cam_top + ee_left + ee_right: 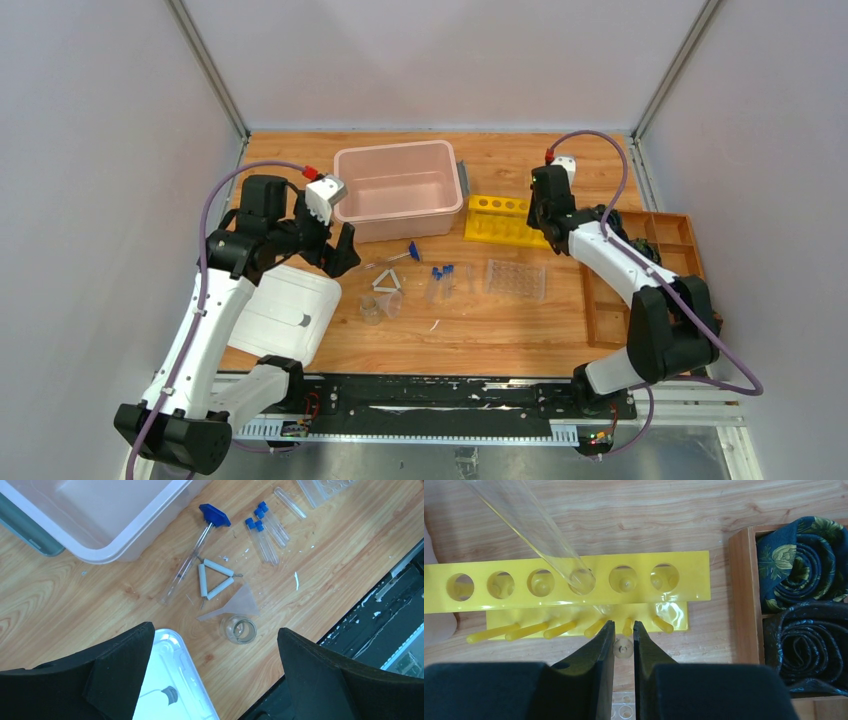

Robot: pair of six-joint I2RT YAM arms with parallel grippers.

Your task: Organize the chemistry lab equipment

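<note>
Left tool (215, 635) hangs wide open over the worktop (75, 595), the small clear cup (239, 629) at lower centre between its fingers (120, 670), the white triangle (216, 578) just above it; right tool (624, 627), nearly closed on a small item, faces the yellow rack (644, 562).

**Layout of the wooden table (500, 335).** Rear centre: pink rectangular plastic bin (400, 228). Just right of it: yellow plastic peg rack (498, 222), with a clear open tube (519, 515) leaning in its fourth hole from the left. Before the bin: thin clear blue-tipped rod (392, 259), then small white triangle (386, 283), then small clear plastic cup (373, 310). Right of the triangle: small clear blue-capped tubes (440, 285), then clear tube rack (516, 280). Front left: white plastic lid (285, 312). Right edge: wooden compartment tray (604, 308), with dark coiled cloth rolls (804, 555) in its rear compartments.
</note>
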